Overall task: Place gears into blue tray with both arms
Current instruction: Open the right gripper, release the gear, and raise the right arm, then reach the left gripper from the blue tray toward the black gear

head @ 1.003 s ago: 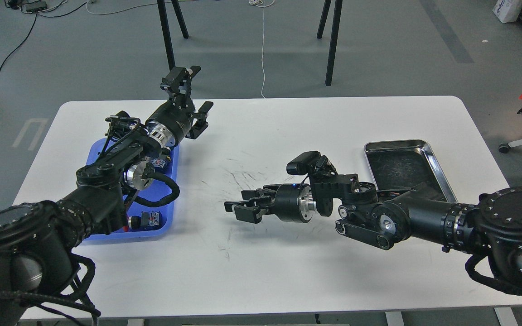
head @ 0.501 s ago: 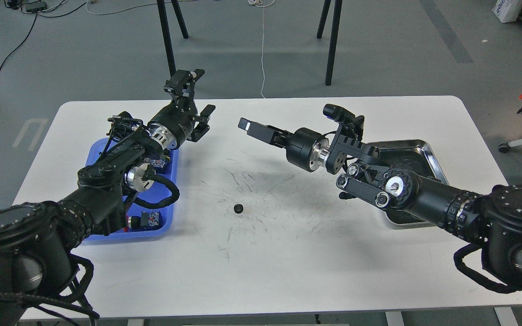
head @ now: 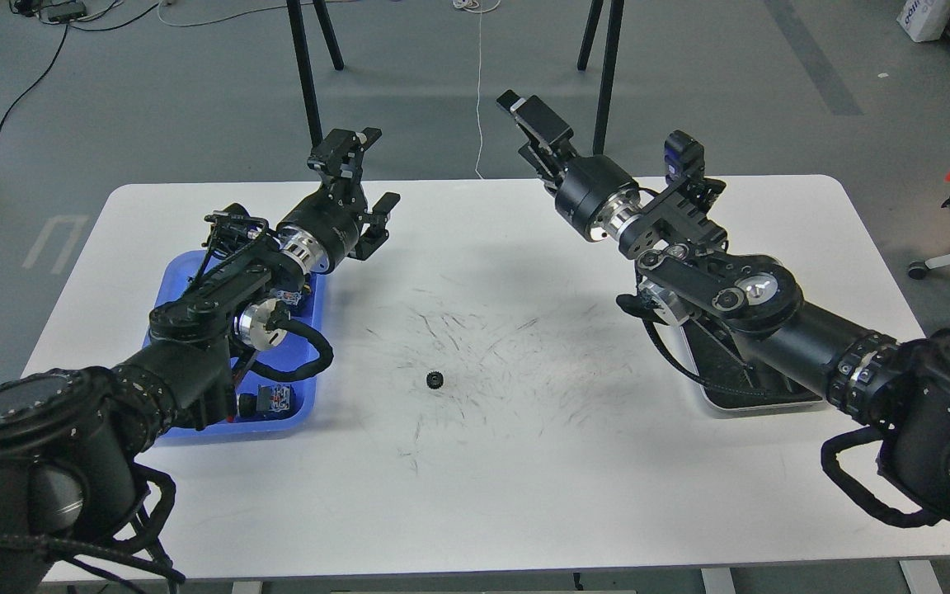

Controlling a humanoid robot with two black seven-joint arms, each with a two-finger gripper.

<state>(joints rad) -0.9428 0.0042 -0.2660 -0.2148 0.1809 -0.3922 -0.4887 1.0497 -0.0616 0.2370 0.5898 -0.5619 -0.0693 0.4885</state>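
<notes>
One tiny stiff gear point(head: 435, 379) lies flat; pinch its toothed rim, your left gripper point(head: 357, 165) spread wide, right gripper point(head: 531, 115) fingers can't be told

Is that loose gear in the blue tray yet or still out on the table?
Out. The gear lies alone on the scuffed white table, right of the blue tray, with neither tool touching it.

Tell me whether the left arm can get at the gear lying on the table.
Probably yes: the gear lies alone on bare table right of the blue tray, nothing over it. The left gripper is raised beyond it.
</notes>
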